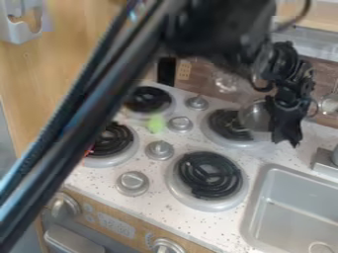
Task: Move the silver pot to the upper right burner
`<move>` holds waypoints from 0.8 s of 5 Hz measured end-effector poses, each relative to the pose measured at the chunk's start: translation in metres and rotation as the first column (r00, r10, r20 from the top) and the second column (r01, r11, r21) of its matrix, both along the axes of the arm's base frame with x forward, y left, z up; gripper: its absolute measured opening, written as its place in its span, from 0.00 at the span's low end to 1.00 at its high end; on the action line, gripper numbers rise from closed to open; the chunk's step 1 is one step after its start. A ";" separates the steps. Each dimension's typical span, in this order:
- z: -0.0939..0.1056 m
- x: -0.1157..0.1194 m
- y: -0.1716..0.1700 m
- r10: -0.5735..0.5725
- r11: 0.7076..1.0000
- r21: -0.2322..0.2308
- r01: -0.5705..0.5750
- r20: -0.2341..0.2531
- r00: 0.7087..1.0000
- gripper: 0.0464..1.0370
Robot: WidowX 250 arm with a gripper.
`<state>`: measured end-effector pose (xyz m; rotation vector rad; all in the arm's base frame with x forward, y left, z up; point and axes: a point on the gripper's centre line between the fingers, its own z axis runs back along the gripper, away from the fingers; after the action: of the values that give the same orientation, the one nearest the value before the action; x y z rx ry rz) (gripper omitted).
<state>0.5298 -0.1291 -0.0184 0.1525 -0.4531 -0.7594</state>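
The black gripper [286, 137] hangs down at the right of the stove, over the counter just beyond the upper right burner [224, 124]. Directly to its left is the silver pot [255, 116], over the right part of that burner, its right side hidden behind the gripper. Whether the pot rests on the coil or is held slightly above it, I cannot tell.
The lower right burner [209, 175] and two left burners surround several silver knobs. A sink [297, 207] lies at the lower right, its faucet base at the right edge. A green object [155, 124] is between the left burners; the arm crosses the left side.
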 end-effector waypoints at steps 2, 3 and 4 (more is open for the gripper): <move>0.003 0.012 0.044 0.106 0.994 0.022 -0.106 -0.022 0.994 0.01; 0.003 0.014 0.056 0.131 0.991 0.023 -0.130 -0.036 0.991 0.01; 0.001 0.011 0.054 0.126 0.992 0.011 -0.126 -0.057 0.990 0.01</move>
<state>0.5405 -0.0755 -0.0171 0.1644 -0.3825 -0.6401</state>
